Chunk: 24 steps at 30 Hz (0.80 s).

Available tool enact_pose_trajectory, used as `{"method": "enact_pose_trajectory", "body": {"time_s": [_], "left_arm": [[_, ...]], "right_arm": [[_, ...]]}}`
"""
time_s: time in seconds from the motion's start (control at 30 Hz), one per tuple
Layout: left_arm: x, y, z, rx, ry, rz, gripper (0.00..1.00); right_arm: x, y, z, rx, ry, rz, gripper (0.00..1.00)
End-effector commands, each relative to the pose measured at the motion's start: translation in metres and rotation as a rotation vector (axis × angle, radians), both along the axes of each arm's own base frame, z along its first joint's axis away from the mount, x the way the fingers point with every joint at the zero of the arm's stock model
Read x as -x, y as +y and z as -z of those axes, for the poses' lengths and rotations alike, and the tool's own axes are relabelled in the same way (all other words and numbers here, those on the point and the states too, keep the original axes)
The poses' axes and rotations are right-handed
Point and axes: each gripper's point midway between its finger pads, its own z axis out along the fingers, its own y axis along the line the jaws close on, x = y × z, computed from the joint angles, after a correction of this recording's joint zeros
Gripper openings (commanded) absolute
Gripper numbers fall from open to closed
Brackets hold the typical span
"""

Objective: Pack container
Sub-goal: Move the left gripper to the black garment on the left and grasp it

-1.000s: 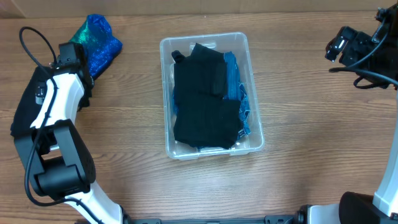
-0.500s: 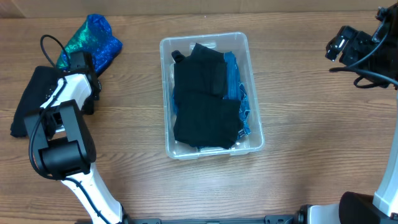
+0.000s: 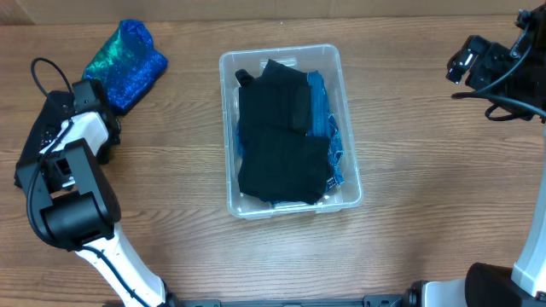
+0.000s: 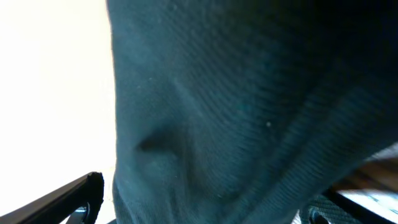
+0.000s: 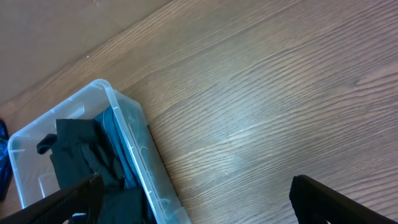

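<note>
**One container mid-frame, two pincers spread wide**

You have one container, clear plastic, sitting lengthwise at the centre of the overhead view on the wooden table. Inside it, black clothing covers most of the floor. Its folds overlap, so you cannot count the pieces. One blue cloth lies along the right wall.

Outside the container you can count two loose items. One is a sparkly blue-green bundle in the upper left of the overhead frame. The other is a dark cloth that fills about two thirds of the left wrist view.

Your left gripper has its jaws wide apart, with one tip showing in each lower corner of that view. The dark cloth lies right before them, and you cannot tell whether they touch it.

Your right gripper is also spread wide and empty. It hangs over bare wood, with the container in the lower left of its view.
</note>
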Motion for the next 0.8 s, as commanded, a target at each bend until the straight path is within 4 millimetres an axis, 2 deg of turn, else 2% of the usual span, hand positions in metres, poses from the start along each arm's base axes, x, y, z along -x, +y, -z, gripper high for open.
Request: {"method": "enact_pose_trajectory", "body": {"time_s": [0.0,0.23,0.33,0.43,0.5,0.57,0.63,0.77], "left_arm": [[0.010,-0.004,0.026,0.026,0.107,0.090,1.00],[0.003,0.002,0.029,-0.005,0.069,0.114,1.00],[0.006,0.004,0.038,-0.008,0.106,0.122,1.00],[0.012,0.006,0.049,-0.018,0.149,0.108,0.93],[0.015,0.006,0.055,-0.020,0.168,0.104,0.80],[0.016,0.006,0.059,-0.019,0.175,0.102,0.59],[0.016,0.006,0.059,-0.021,0.165,0.098,0.44],[0.015,0.009,0.054,-0.049,0.160,0.086,0.23]], "right_arm": [[0.003,0.000,-0.008,0.008,-0.026,-0.005,1.00],[0.004,0.000,-0.007,0.007,-0.020,-0.005,1.00],[0.004,0.000,-0.007,0.007,-0.020,-0.005,1.00],[0.004,0.000,-0.007,0.007,-0.019,-0.005,1.00],[0.004,0.000,-0.007,0.007,-0.019,-0.005,1.00],[0.004,0.000,-0.007,0.007,-0.019,-0.005,1.00],[0.004,0.000,-0.007,0.007,-0.019,-0.005,1.00],[0.004,0.000,-0.007,0.007,-0.019,-0.005,1.00]]}}
